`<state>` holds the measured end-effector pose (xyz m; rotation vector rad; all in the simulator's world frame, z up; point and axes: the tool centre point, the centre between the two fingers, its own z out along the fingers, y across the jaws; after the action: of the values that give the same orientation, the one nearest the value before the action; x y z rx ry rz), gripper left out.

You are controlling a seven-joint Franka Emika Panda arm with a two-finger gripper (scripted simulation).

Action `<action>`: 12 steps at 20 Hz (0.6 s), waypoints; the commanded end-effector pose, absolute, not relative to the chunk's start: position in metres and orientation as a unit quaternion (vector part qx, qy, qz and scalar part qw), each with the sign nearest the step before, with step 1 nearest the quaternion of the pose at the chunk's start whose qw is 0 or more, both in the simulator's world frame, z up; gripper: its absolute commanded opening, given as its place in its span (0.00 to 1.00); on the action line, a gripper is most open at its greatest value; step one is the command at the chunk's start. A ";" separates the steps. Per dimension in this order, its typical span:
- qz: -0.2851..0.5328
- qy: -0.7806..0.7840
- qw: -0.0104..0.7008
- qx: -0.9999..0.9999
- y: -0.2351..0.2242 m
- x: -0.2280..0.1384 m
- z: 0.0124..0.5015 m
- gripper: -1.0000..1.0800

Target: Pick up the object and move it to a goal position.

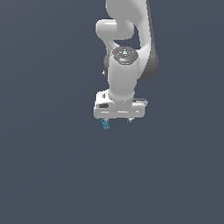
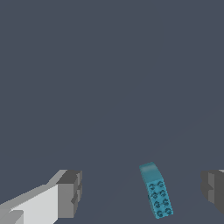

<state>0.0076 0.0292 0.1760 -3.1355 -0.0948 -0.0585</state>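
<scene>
Hand [image 2: 140, 192] spread wide, teal brick [image 2: 156, 192] between (unlabelled)

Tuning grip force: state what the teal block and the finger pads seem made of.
Teal studded brick: looks like hard moulded plastic, matte, judging by its rows of studs and crisp edges. Finger pads of the end effector: flat dark grey, possibly rubber; the render leaves it open.

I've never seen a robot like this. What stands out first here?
The big white arm hanging over a plain dark grey floor catches the eye. Next is a tiny teal block just under its gripper; the wrist view shows it studded, lying between the open fingers, touching neither.
</scene>
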 end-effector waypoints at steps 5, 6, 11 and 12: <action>-0.020 -0.024 0.006 -0.999 0.028 0.008 0.179 0.96; -0.021 -0.020 0.008 -1.000 0.027 0.009 0.180 0.96; -0.025 -0.007 0.015 -1.000 0.024 0.010 0.186 0.96; -0.025 -0.007 0.015 -1.000 0.024 0.010 0.186 0.96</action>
<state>0.0103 0.0243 0.1855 -3.1122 -0.0256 -0.0762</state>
